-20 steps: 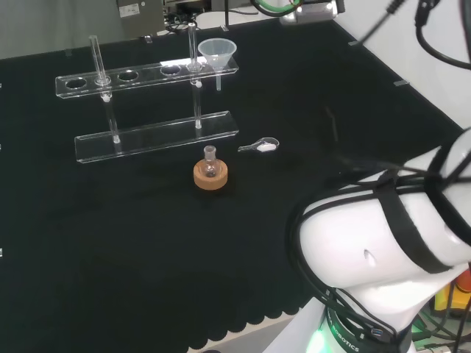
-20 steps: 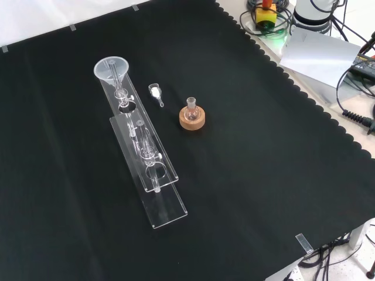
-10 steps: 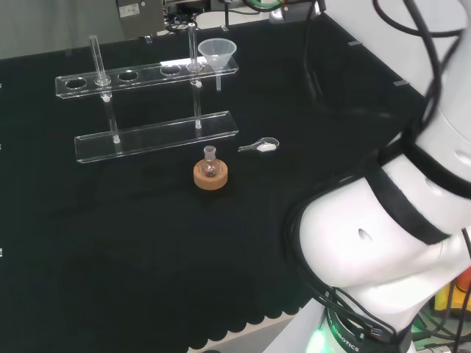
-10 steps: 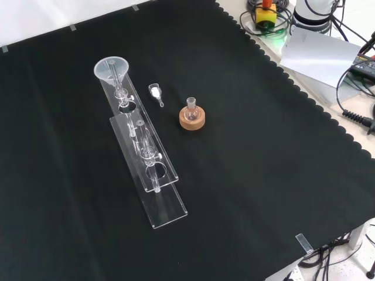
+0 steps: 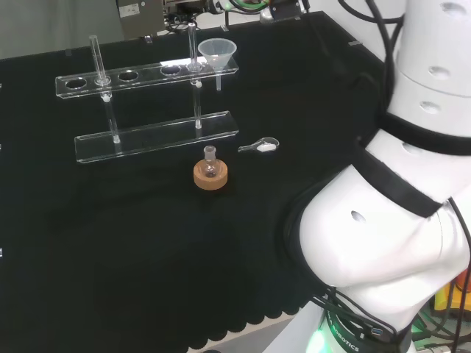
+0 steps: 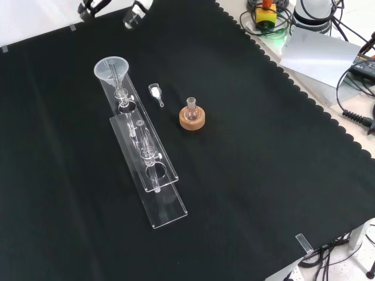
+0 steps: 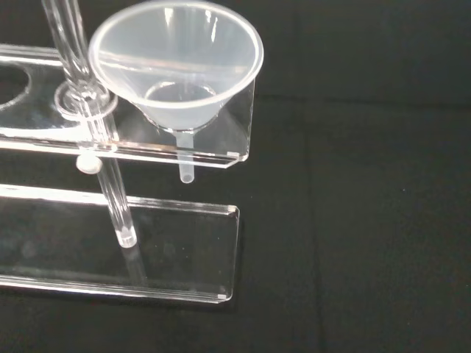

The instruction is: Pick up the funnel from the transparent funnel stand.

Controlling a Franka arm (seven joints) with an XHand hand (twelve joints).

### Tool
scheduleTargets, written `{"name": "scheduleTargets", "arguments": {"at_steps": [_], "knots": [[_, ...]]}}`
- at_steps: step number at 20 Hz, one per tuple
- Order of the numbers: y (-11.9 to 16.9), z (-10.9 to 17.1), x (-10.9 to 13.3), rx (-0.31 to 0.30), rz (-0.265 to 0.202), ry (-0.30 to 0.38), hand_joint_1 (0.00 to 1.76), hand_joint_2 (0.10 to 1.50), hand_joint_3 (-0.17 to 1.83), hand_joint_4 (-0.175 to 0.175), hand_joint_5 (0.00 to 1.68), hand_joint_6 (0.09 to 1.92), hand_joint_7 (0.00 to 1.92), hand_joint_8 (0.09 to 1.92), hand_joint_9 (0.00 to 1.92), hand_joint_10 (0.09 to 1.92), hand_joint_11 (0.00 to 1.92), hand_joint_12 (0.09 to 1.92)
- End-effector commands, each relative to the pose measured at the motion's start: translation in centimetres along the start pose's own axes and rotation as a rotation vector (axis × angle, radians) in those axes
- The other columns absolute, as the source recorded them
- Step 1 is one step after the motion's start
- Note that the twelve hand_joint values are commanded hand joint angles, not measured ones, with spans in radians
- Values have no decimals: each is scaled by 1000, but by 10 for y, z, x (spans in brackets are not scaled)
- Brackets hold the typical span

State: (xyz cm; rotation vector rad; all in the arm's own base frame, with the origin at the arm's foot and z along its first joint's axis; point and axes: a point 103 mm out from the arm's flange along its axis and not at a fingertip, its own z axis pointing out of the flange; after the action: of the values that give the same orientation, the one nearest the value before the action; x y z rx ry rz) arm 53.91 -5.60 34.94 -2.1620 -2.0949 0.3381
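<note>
The funnel (image 7: 176,70) is sitting in the end hole of the stand (image 7: 221,151), cone above the top plate and stem hanging through below it, clear of the lower plate. It is looking like thin translucent plastic: probably light, fairly stiff at the rim, smooth and apt to slip or tip if nudged. The cone wall just under the rim is appearing the best place to pinch, lifting straight up so the stem is clearing the hole. A post (image 7: 81,81) is standing just beside it. The hand (image 6: 133,14) is hovering near the funnel's end of the stand, not touching; fingers are looking apart.
</note>
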Motion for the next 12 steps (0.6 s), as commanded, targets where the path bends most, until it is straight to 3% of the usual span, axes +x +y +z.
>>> {"name": "scheduleTargets", "arguments": {"at_steps": [1,7,12], "knots": [[17,12,-2,64,-46,-27,162,997,251,6,166,87,0,582,174,729,0,1446],[25,19,-2,117,-59,-105,295,903,202,5,132,87,0,558,165,736,1,1454],[35,27,5,175,-69,-131,383,830,162,-4,61,87,0,471,151,751,36,1459]]}}
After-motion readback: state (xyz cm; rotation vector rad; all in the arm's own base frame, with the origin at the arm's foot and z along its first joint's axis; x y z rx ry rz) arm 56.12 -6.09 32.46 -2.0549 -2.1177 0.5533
